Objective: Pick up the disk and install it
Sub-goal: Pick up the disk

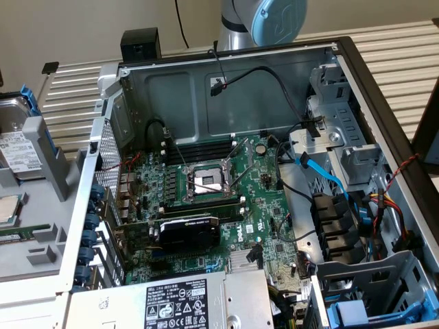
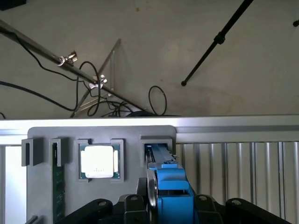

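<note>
The disk (image 1: 15, 147), silver with a white label and a blue carrier, stands on edge in a slot of the grey holder (image 1: 51, 171) at the exterior view's far left. In the wrist view I look along the disk's (image 2: 170, 182) upper edge, blue carrier beside a thin silver rim. My gripper (image 2: 170, 212) sits right over it, black parts flanking the carrier closely on both sides. Whether it presses on the carrier I cannot tell. The arm's blue-capped joint (image 1: 274, 20) shows behind the computer case.
The open computer case (image 1: 343, 51) holds a motherboard (image 1: 219, 185), a grey power-supply box (image 1: 185, 301) and drive cages (image 1: 370, 288) at the exterior view's right. The holder (image 2: 131, 135) also carries a square processor chip (image 2: 99, 161) and a memory stick (image 2: 58, 186).
</note>
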`<action>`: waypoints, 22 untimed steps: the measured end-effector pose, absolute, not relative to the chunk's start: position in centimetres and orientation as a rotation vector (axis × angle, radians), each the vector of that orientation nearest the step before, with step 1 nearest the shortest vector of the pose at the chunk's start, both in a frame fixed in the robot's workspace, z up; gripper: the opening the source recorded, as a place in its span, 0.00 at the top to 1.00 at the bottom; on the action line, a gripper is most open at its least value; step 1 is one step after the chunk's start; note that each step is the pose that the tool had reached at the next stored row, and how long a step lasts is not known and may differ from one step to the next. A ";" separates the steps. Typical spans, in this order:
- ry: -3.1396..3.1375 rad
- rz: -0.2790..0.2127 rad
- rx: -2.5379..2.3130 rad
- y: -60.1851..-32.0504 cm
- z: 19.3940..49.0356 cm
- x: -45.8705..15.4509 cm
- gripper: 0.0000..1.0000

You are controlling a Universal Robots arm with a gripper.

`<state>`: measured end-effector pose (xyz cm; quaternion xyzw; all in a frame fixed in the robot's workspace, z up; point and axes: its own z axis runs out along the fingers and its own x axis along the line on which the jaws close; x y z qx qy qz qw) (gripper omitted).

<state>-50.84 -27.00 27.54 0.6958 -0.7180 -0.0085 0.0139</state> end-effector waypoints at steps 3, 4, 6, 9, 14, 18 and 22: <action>-2.236 -0.026 2.168 -27.1 27.5 -50.9 0.62; -2.237 -0.025 2.168 -27.2 27.5 -50.9 0.62; -2.238 -0.024 2.169 -27.3 27.5 -50.9 0.62; -2.239 -0.024 2.169 -27.4 27.5 -50.9 0.62; -2.239 -0.023 2.171 -27.6 27.5 -50.9 0.62; -2.240 -0.023 2.170 -27.7 27.5 -50.9 0.62; -2.240 -0.022 2.170 -27.7 27.5 -51.0 0.62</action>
